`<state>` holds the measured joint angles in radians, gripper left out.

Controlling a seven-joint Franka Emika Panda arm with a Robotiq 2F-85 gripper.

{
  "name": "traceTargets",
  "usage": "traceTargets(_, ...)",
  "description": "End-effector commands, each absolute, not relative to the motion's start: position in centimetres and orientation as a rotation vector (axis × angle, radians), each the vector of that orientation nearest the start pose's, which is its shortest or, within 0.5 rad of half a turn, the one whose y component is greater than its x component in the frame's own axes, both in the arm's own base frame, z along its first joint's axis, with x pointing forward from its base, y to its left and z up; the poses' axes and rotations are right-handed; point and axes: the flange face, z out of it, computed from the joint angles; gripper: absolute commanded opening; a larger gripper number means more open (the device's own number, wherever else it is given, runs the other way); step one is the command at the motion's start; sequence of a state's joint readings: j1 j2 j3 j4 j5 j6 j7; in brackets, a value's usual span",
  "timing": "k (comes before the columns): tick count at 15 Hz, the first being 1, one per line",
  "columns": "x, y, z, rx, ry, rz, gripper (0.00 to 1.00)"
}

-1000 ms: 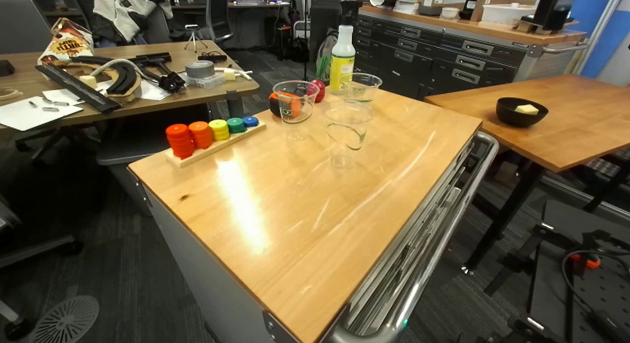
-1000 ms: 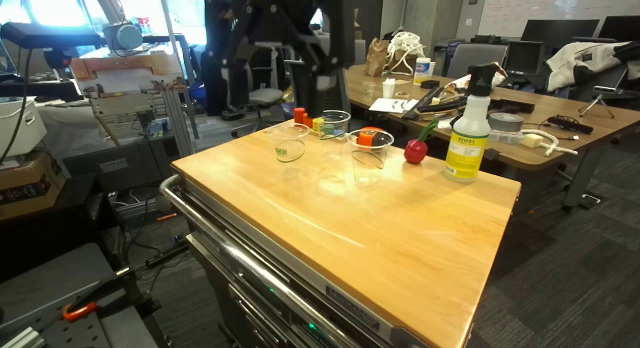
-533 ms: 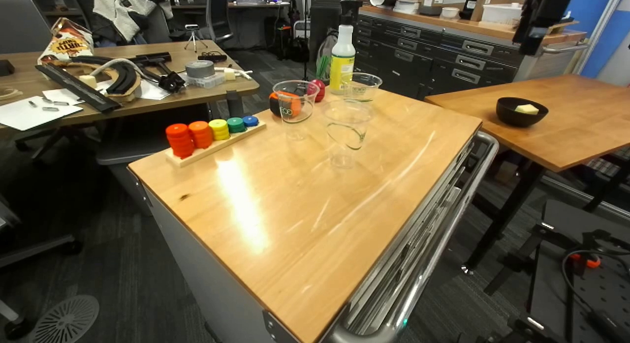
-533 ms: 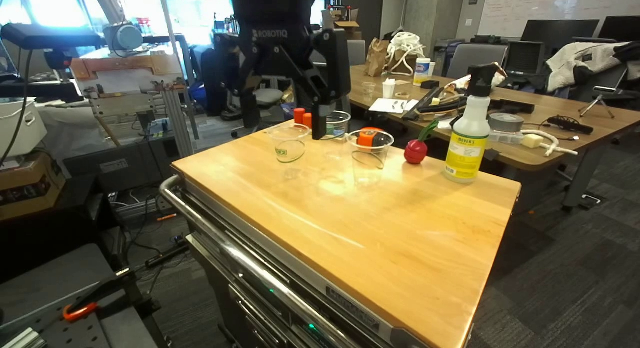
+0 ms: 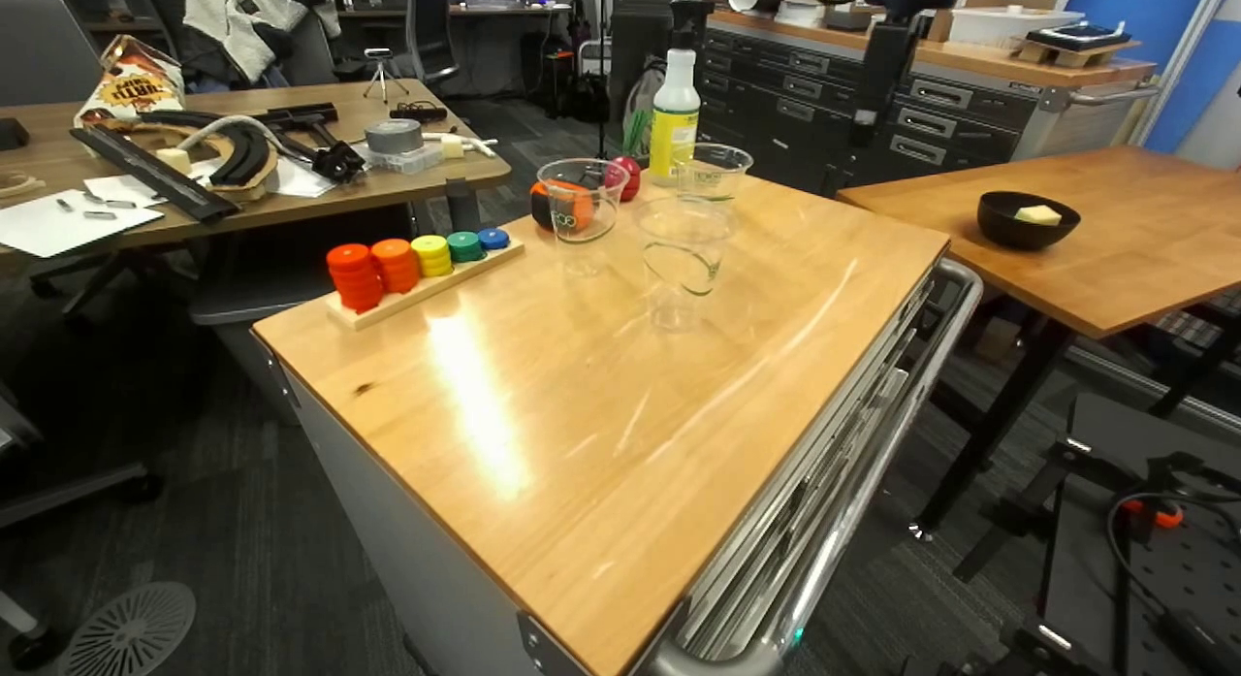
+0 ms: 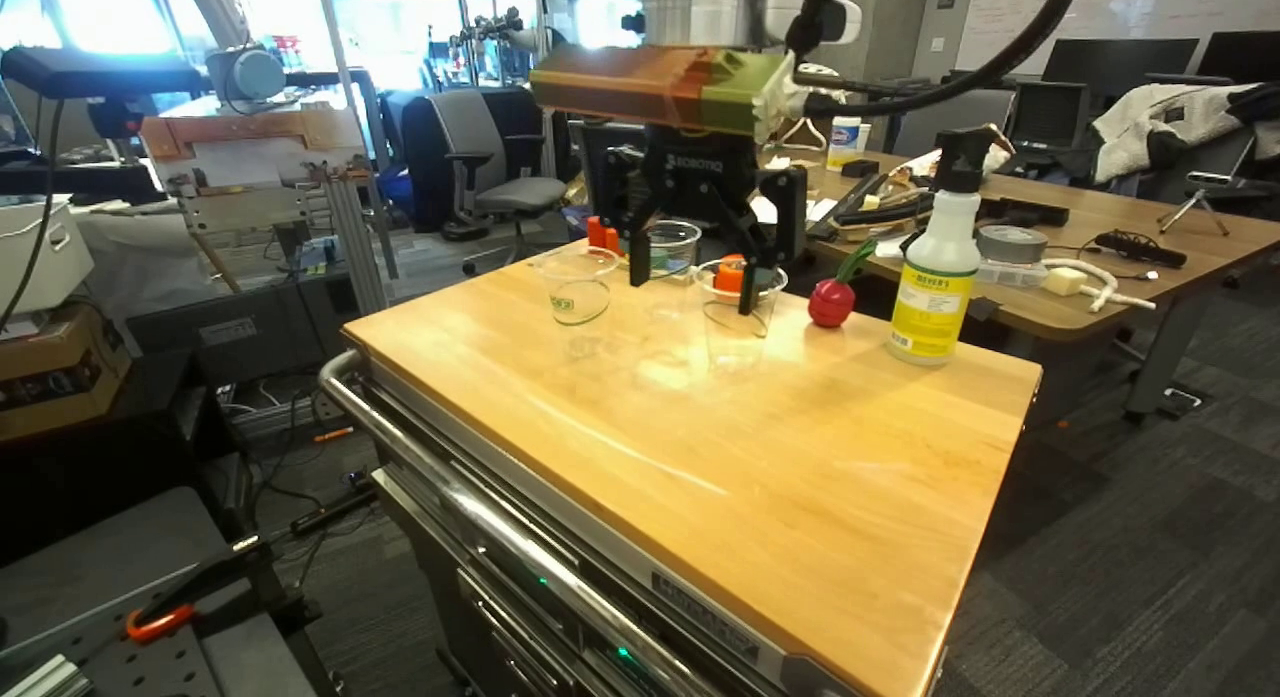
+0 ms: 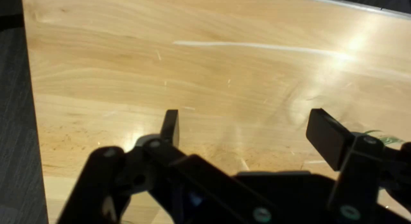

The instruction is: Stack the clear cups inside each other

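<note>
Glossy blond wood makes up our surface (image 5: 582, 521), streaked with glare (image 5: 473, 404) in all three views. On it three colourless, see-through plastic cups (image 6: 578, 292), wide-mouthed and tapered, stand upright and apart: a ring-side cup (image 5: 587, 215) close to the wooden stacker of red, orange, yellow, green and blue rings (image 5: 431, 259), a bottle-side cup (image 5: 717, 177) nearest the pale spray bottle (image 5: 672, 133) with yellow label and black trigger, and a third cup (image 5: 682, 280), foremost in an exterior view.

None looks nested; we judge the stacking not yet begun. Our black two-fingered tool (image 6: 694, 279) hangs over the surface, its fingers (image 7: 327, 138) spread wide and gripping nothing. One fingertip (image 6: 748, 295) overlaps the bottle-side cup's rim in an exterior view, though we cannot tell how close it truly is.

See-through walls under glare could make us misjudge depth, and a fingertip landing on a rim would likely tip the cup. Squeezing hard may buckle the thin-looking plastic. Lowered off-centre, a cup could catch on the next one's rim and shove it over.
</note>
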<state>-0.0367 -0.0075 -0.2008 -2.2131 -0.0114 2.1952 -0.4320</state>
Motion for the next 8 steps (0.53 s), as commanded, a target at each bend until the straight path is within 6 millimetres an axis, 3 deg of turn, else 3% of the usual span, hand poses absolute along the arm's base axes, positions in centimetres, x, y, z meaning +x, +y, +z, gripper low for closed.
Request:
traceTargets(1, 57.6, -12.3, 37.9, -3.126, -0.23, 0.002, 1.0)
traceTargets(6, 62.2, -11.4, 37.8, -3.162, -0.178, -0.044, 1.0)
traceTargets(8, 63.0, -11.5, 36.4, -3.166, -0.165, -0.017, 1.0)
